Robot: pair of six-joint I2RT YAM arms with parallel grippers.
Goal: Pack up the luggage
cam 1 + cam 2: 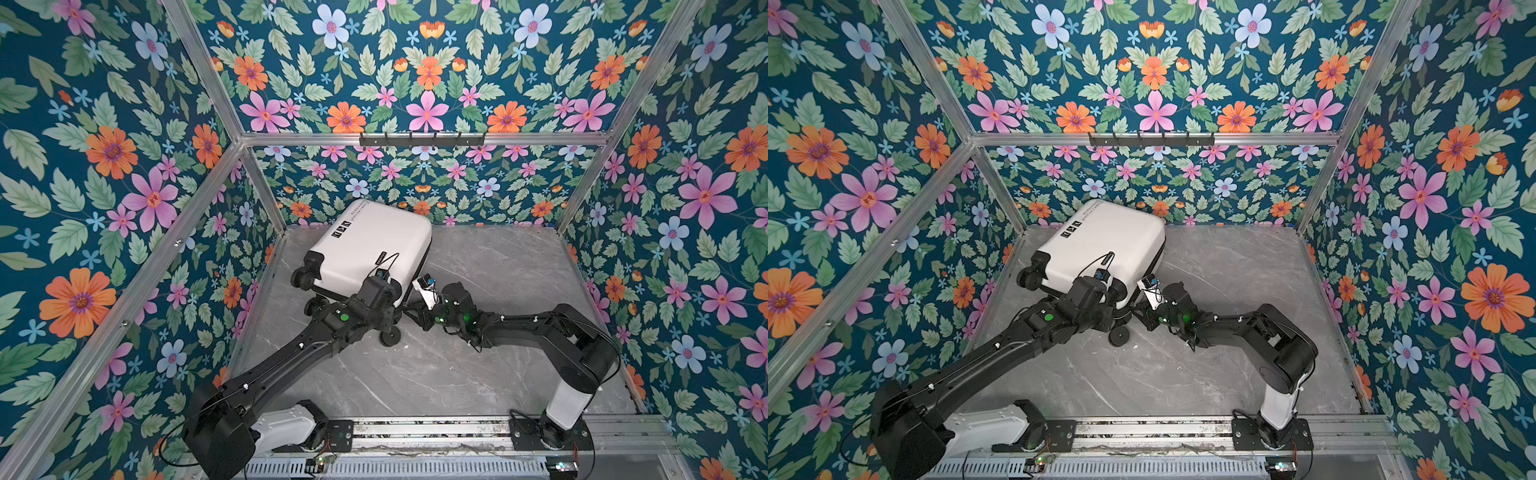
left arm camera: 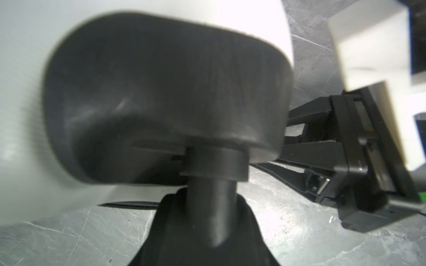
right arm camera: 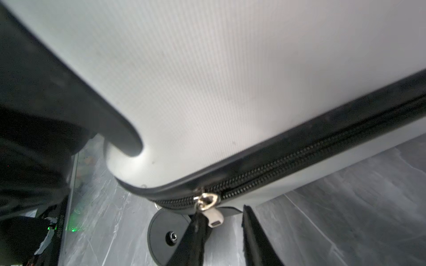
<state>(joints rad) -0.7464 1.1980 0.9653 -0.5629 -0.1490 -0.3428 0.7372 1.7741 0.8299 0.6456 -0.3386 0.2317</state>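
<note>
luggage (image 1: 370, 245) is seen closed, laid on table (image 1: 519, 340) rear-left, wheel end toward the arms. R gripper (image 3: 222, 211) is held at its corner zip: jaws narrowly apart, zip pull (image 3: 214, 218) against one finger, not pinched. L gripper (image 1: 376, 293) is tucked at the wheel-end corner; jaws likely closed on the wheel there.

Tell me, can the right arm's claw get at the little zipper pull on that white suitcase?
Probably yes. In the right wrist view the right claw is open right at the zipper pull of the luggage, its white tab between the fingers, beside one of them. Nothing blocks it.
</note>
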